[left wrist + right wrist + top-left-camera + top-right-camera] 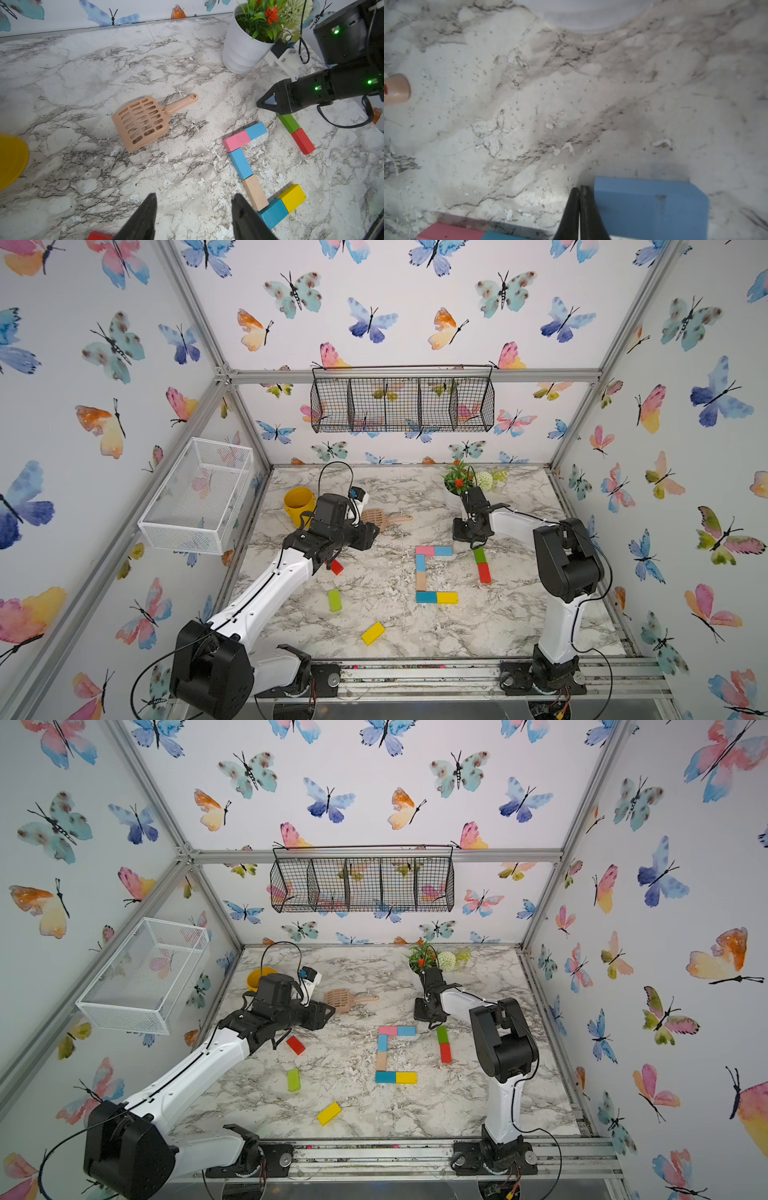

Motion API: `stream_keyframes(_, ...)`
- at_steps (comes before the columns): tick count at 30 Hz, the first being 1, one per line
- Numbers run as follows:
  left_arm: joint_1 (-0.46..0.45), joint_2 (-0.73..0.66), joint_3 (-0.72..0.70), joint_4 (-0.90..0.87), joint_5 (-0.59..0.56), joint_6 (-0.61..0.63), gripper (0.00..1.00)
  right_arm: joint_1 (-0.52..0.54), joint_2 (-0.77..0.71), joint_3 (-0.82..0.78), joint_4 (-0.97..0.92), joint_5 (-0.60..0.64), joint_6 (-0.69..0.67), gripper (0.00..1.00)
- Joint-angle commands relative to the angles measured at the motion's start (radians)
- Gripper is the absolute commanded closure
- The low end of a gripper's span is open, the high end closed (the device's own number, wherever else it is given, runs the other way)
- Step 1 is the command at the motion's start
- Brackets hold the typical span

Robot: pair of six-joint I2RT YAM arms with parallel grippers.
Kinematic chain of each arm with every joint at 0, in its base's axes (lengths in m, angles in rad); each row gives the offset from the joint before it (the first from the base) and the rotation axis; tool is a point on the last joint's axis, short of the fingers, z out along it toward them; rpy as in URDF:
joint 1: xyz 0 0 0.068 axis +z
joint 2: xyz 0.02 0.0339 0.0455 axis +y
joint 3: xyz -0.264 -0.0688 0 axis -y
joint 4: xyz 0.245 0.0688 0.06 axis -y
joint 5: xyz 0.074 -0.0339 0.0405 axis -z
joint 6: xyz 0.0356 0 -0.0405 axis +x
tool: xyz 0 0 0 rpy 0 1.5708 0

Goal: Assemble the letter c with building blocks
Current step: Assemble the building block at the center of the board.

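Pot [241,52] holds flowers [268,16]. Blocks [421,572] form C mid-table [498,614]; green block [479,556] and red block [484,572] just beside. Left gripper [194,197] part open, empty. Right gripper [579,188] closed, empty, by blue block [650,207].

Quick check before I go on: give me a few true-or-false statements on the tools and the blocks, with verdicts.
1. The right tool is shut and empty. True.
2. The left tool grips a block. False: it is open and empty.
3. The bottom row of the C is a teal block and a yellow block. True.
4. The green block on the C's open side lies apart from the red block. False: they touch end to end.
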Motion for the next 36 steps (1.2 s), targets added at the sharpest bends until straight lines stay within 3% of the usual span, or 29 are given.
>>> stream_keyframes(1, 0.009, 0.01, 0.027, -0.005, 0.023, -0.002, 0.41, -0.015, -0.031, -0.02, -0.018, 0.019, 0.009, 0.93)
stream_keyframes(29, 0.017, 0.006, 0.03, -0.004, 0.031, -0.001, 0.41, -0.06, -0.08, -0.052, -0.018, -0.028, -0.014, 0.91)
stream_keyframes(36, 0.022, 0.011, 0.032, -0.005, 0.035, -0.003, 0.41, -0.061, -0.186, -0.103, 0.015, -0.031, 0.004, 0.92)
